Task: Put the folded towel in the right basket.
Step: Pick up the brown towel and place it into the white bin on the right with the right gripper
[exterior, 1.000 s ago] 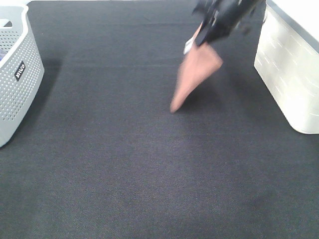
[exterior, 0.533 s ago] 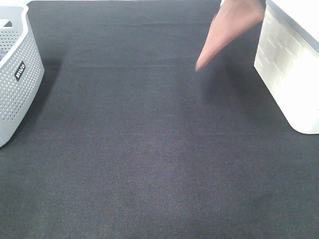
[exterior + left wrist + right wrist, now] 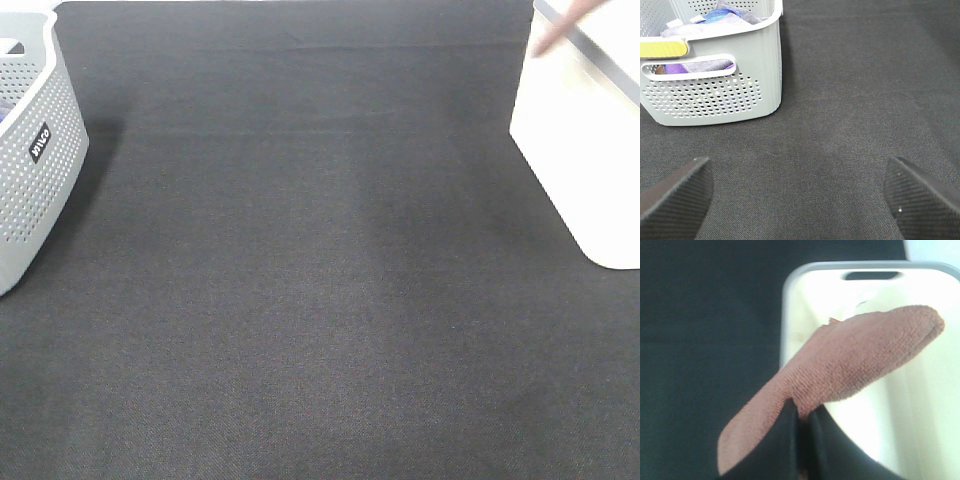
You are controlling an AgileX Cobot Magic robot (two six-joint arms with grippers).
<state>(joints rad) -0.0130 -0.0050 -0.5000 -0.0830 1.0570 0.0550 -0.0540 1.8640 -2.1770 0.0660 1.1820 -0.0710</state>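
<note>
A dark cloth (image 3: 300, 300) covers the whole table, with a grey perforated left basket (image 3: 30, 170) at one edge and the white right basket (image 3: 590, 190) at the other, the two well apart. My right gripper (image 3: 803, 420) is pinched tight on the folded towel (image 3: 855, 360), its two black fingers pressed together on one edge of the pinkish-brown terry. From my right wrist camera, the free end of the towel reaches out over the open mouth of the right basket, while the part nearest my fingers hangs across the basket's grey rim and partly over the dark cloth. I cannot tell whether the towel touches the rim. In the high view only a blurred pink tip of the towel shows, at the top right corner above the right basket; the gripper itself is out of that picture. My left gripper (image 3: 800, 197) is spread wide, its textured fingers (image 3: 675, 195) far apart with only cloth showing between them. It hangs over the table near the left basket, which holds purple and blue fabric.
</note>
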